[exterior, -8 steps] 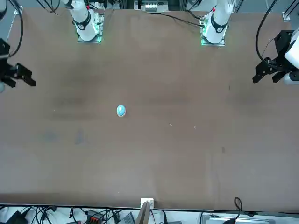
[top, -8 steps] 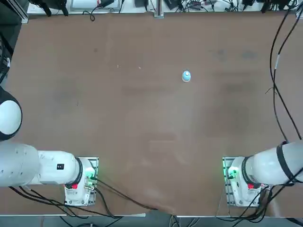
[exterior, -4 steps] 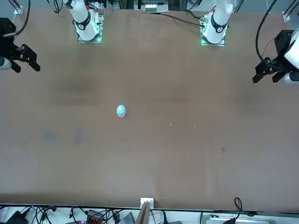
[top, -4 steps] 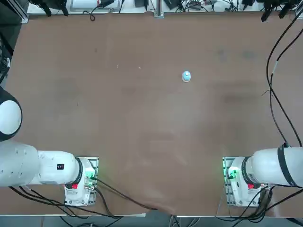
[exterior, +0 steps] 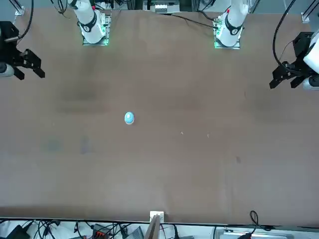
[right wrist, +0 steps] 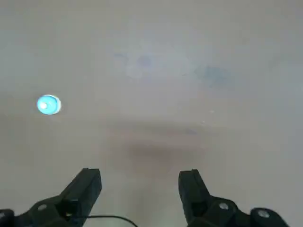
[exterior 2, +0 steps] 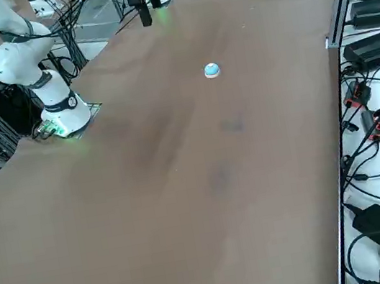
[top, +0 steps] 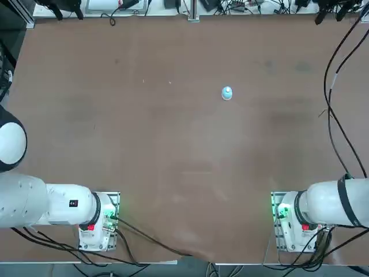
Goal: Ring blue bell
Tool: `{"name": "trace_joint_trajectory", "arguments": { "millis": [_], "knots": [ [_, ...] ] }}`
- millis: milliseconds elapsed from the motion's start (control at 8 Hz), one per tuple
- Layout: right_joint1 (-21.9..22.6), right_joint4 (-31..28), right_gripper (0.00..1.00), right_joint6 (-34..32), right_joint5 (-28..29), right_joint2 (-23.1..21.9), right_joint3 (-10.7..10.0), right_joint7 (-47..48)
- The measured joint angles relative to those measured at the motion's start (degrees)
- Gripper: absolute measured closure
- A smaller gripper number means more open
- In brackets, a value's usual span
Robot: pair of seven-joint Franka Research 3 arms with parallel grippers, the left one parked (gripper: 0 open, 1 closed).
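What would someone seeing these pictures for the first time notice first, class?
The eye goes to the small blue bell, alone on the wide brown table, toward its far side. Next is the right claw, open, hanging high near the table's far right edge, well away from the bell. In the wrist view its fingers frame bare tabletop.

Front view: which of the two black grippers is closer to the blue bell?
The right gripper, at the picture's left, jaws open; the other gripper sits farther from the blue bell.
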Motion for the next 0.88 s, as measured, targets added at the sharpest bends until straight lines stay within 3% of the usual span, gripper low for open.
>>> {"name": "trace_joint_trajectory", "arguments": {
  "millis": [875],
  "knots": [
    [-1.20,1.22,0.00,-0.26,-0.57,0.91,-0.14,-0.05]
  ]
}}
